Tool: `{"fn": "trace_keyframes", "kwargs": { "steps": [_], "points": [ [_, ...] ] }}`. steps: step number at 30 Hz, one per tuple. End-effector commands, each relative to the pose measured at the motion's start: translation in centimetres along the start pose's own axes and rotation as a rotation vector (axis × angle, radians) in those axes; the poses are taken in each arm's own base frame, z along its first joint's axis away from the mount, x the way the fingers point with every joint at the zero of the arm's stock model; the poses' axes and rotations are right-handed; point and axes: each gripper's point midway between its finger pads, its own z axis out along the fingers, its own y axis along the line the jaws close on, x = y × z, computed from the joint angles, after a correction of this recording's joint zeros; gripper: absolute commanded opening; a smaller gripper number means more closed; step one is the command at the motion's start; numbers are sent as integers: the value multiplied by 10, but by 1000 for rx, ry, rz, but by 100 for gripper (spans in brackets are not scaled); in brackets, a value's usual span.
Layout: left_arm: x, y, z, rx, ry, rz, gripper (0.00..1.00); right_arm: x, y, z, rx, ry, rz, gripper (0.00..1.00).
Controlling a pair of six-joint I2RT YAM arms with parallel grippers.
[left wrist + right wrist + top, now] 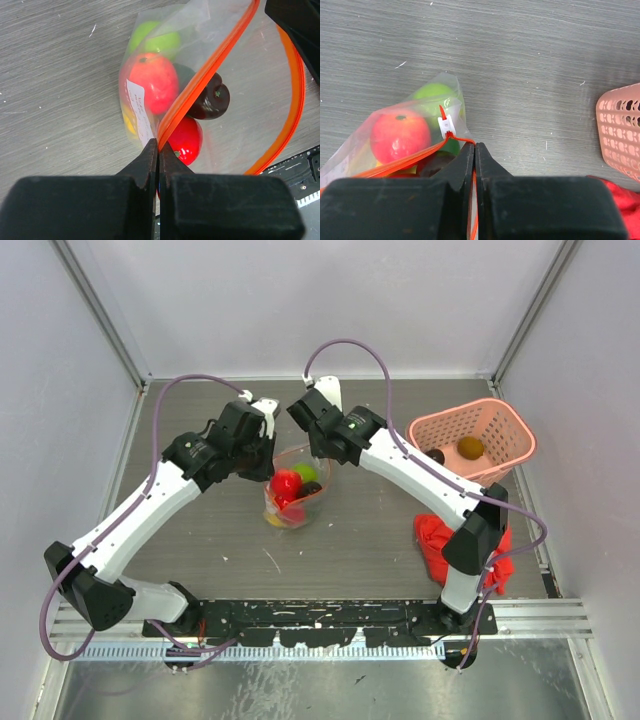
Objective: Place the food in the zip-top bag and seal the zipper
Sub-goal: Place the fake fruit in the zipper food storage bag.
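The clear zip-top bag [296,502] hangs between both grippers, its mouth held apart. Inside it lies food: a red-yellow fruit [152,85], a green one [155,40], a dark brown one [214,100] and a red one [189,141]. My left gripper [158,143] is shut on the orange zipper [210,65] at one end of the mouth, near the white label [140,112]. My right gripper [474,145] is shut on the zipper's other end, just beside the white slider [445,124]. More food, an orange fruit [470,447] and a dark one [436,455], sits in the basket.
A pink lattice basket [515,440] stands at the back right, close to the right arm's forearm. A crumpled red cloth [436,540] lies by the right arm's base. Grey walls enclose the table on the left, back and right.
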Motion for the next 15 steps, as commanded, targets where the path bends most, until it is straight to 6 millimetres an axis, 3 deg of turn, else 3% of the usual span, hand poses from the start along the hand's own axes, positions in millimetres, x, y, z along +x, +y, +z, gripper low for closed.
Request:
{"fn": "trace_keyframes", "kwargs": {
  "steps": [1, 9, 15],
  "points": [
    [-22, -3, -10, 12, -65, 4, 0, -27, -7, -9, -3, -61, 9, 12],
    [-27, -3, -6, 3, -72, 9, 0, -26, -9, -23, -82, -44, 6, 45],
    [-30, -4, -5, 0, -76, 5, 0, -33, -28, -45, -127, -62, 36, 62]
  ]
}}
